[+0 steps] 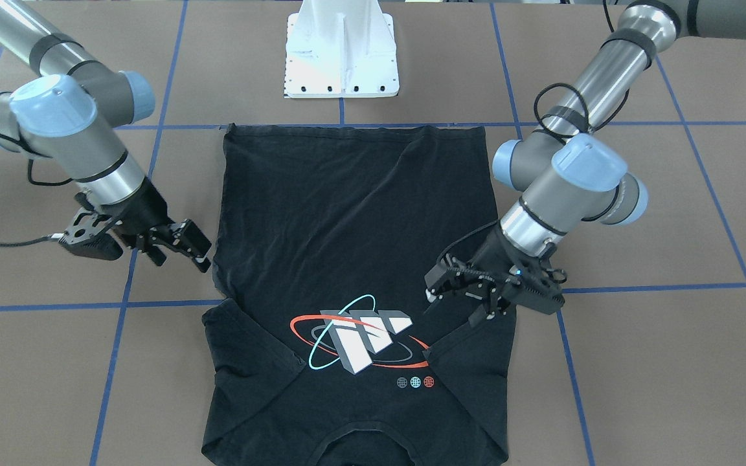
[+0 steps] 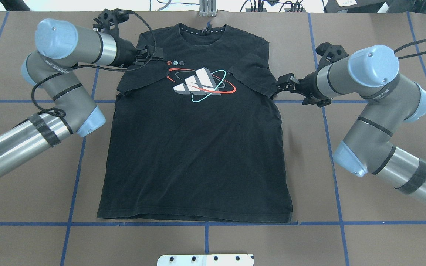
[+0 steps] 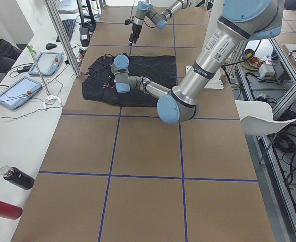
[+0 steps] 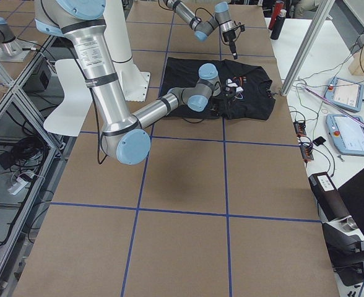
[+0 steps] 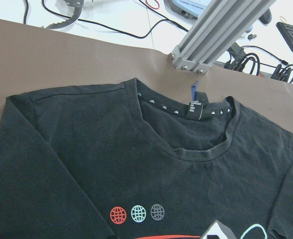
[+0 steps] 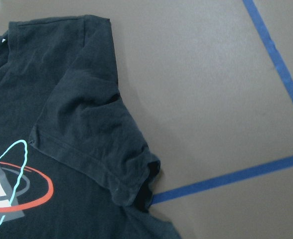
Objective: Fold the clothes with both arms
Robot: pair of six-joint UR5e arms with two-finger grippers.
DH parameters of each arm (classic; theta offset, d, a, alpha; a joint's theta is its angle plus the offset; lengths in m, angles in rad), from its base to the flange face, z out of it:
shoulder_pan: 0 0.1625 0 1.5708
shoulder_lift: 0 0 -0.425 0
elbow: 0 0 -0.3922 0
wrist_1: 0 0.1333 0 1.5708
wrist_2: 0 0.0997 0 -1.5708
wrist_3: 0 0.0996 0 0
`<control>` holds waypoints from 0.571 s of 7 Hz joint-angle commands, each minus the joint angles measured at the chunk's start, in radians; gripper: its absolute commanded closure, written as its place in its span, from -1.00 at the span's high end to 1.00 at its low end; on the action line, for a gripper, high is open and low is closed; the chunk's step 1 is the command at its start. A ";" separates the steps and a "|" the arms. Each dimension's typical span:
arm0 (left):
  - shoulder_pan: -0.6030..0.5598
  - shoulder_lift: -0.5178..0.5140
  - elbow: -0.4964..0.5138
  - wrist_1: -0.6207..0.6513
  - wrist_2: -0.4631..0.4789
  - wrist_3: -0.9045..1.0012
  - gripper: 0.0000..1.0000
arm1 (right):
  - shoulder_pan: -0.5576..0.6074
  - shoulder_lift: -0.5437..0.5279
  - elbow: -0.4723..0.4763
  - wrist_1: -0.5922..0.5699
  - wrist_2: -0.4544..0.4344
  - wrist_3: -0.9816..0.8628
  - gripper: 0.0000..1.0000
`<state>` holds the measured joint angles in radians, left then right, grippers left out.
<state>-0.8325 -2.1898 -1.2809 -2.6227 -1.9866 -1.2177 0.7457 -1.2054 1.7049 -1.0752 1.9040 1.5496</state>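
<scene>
The black T-shirt [image 1: 347,213] [image 2: 194,155] lies flat with its print up, collar at the far side of the table from the robot. Both short sleeves are folded inward onto the chest beside the print [image 2: 202,84]. My left gripper [image 1: 458,305] [image 2: 156,57] hovers over the folded sleeve on its side, open, nothing between its fingers. At the shirt's opposite edge my right gripper [image 1: 182,259] [image 2: 283,85] stands open, just off the cloth by the other folded sleeve [image 6: 91,124]. The left wrist view shows the collar [image 5: 191,134], and no fingers show in either wrist view.
The white pedestal [image 1: 342,52] [image 2: 205,259] stands behind the shirt's hem. Blue tape lines [image 2: 205,223] grid the brown table. An aluminium post [image 5: 211,35] rises past the collar. Tablets [image 3: 17,93] and bottles [image 3: 17,177] lie on the side bench.
</scene>
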 commanded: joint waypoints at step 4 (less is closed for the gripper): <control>0.001 0.140 -0.164 0.003 -0.072 0.000 0.98 | -0.549 -0.108 0.424 -0.556 -0.366 0.411 0.91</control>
<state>-0.8316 -2.0618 -1.4420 -2.6191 -2.0408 -1.2185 0.3576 -1.3022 2.0767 -1.4850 1.6539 1.9024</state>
